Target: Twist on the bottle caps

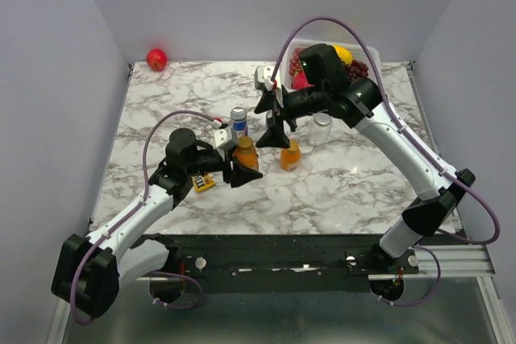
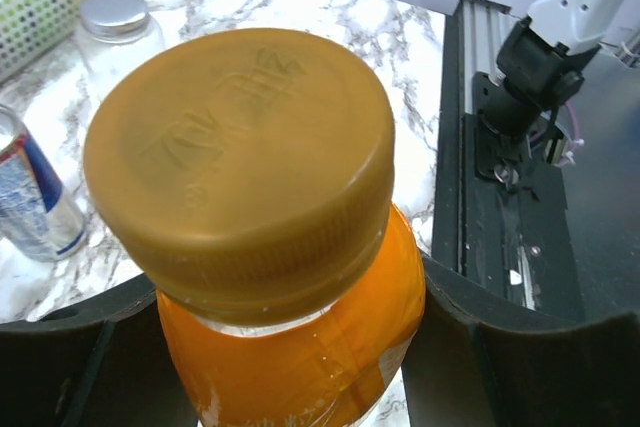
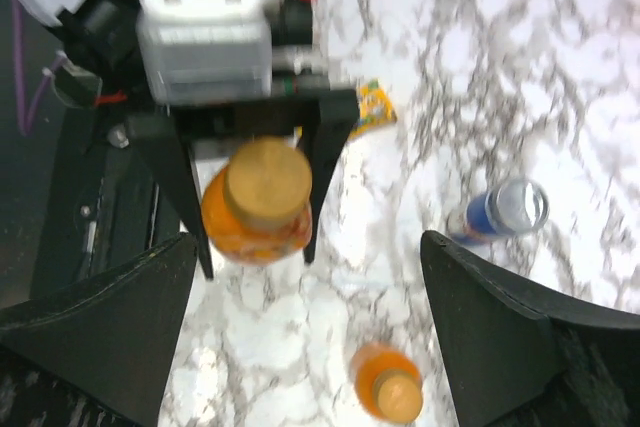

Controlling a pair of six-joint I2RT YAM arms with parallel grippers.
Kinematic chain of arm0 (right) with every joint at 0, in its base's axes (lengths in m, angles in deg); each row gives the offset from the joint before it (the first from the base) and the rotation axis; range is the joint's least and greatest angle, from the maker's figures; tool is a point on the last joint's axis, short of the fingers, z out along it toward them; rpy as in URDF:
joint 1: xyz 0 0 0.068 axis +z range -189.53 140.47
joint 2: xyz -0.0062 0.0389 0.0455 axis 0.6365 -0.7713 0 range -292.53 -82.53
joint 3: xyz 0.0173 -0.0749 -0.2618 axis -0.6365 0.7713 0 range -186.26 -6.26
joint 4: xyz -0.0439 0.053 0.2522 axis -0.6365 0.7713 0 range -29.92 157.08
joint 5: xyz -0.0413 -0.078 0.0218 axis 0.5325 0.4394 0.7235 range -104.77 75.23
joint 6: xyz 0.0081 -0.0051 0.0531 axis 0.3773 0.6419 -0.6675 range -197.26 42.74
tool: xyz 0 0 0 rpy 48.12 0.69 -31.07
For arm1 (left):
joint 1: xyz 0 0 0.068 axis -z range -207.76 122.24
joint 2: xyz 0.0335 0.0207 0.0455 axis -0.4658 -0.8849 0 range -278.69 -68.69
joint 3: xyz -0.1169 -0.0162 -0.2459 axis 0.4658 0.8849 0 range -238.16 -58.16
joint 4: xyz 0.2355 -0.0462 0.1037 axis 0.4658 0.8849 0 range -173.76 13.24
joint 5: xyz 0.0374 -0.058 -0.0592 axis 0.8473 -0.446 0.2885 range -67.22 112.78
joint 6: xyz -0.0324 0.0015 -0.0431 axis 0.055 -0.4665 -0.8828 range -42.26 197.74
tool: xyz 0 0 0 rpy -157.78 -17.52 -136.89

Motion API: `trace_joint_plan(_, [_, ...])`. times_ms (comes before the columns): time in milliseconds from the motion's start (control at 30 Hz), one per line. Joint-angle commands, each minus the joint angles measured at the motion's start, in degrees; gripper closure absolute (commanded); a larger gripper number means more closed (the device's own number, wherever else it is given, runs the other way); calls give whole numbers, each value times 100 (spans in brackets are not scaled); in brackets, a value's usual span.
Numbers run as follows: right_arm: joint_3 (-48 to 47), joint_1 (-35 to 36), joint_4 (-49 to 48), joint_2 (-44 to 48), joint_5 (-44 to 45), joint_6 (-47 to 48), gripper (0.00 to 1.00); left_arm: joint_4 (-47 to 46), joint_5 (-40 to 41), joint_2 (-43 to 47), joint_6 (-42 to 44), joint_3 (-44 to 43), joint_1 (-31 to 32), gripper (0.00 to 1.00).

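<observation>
The left tool [image 1: 244, 168], nearest the arm bases, is clenched partway shut around one orange bottle [image 1: 247, 155], which is held up above the marble desk [image 1: 339, 183]. Its wrist view shows a dark finger [image 2: 500, 347] against each side of the bottle, below the gold cap [image 2: 240, 157] sitting on the neck. How tightly the cap is threaded cannot be told. A yellow packet [image 1: 203, 182] lies just beside that tool.

Near the first bottle's right stands the second orange bottle [image 1: 290, 156]. The right wrist view shows its own cap [image 3: 398, 397] plainly. The right tool [image 1: 274, 138] hangs above the two bottles, spread wide and grasping nothing.

Behind them are a drink can [image 1: 239, 121] and the glass jar [image 1: 321, 130]. The jar's silver lid [image 2: 115, 15] shows best from the left wrist.

Farthest back are a white basket [image 1: 364, 52] of fruit and a red round thing [image 1: 156, 59].
</observation>
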Motion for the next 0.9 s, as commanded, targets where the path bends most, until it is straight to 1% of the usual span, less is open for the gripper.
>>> trace_joint_plan(0, [-575,76,-11,-438,-1122,-62,0,180,-258,-89,162,-187,122,100])
trace_joint_plan(33, [-602,111,68,-526,-1420,-53,0,197,-267,-115,180,-196,131,100])
trace_joint_plan(133, [-479,286,130,-553,-1659,52,0,268,-258,-159,233,-293,131,100])
trace_joint_plan(233, [-330,462,183,-571,-1661,70,0,277,-249,-177,242,-319,131,100])
trace_joint_plan(333, [-189,489,69,-553,-1565,-97,0,224,-206,-151,233,-311,131,100])
trace_joint_plan(433, [-189,489,51,-571,-1345,-71,0,180,-205,-142,206,-311,131,100])
trace_joint_plan(867, [74,489,60,-527,-923,8,0,163,-205,-98,233,-302,105,100])
